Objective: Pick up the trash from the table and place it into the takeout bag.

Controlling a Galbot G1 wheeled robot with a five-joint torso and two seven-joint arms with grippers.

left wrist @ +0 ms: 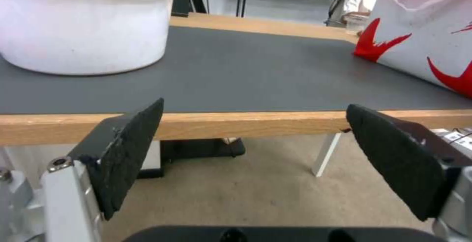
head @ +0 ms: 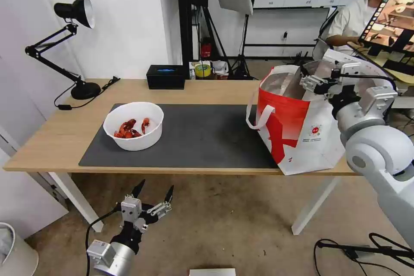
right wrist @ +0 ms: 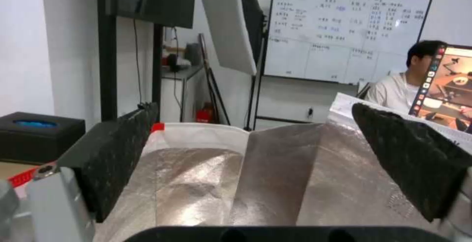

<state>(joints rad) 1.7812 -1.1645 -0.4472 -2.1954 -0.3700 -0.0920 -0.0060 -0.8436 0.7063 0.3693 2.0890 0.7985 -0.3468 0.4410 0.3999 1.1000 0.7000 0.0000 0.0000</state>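
Below the near edge of the long light-wood table [head: 51,146], the left gripper [head: 154,194] hangs spread wide and empty. On that table, the boxy white-and-red takeout bag [head: 302,138] has the right gripper [right wrist: 256,168] apparently above its mouth, parted, holding nothing. Beyond the left gripper sits the white round bowl of red crayfish shells [head: 134,126].

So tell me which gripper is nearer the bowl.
Left. The left gripper hangs below the table's front edge near the bowl; the right gripper is over the takeout bag.

A dark grey mat [head: 194,136], black lamp [head: 82,88], black box [head: 165,76] and takeout bag [head: 302,129] are borne by the table [head: 51,138]; a white bowl [head: 134,126] is set on the mat.
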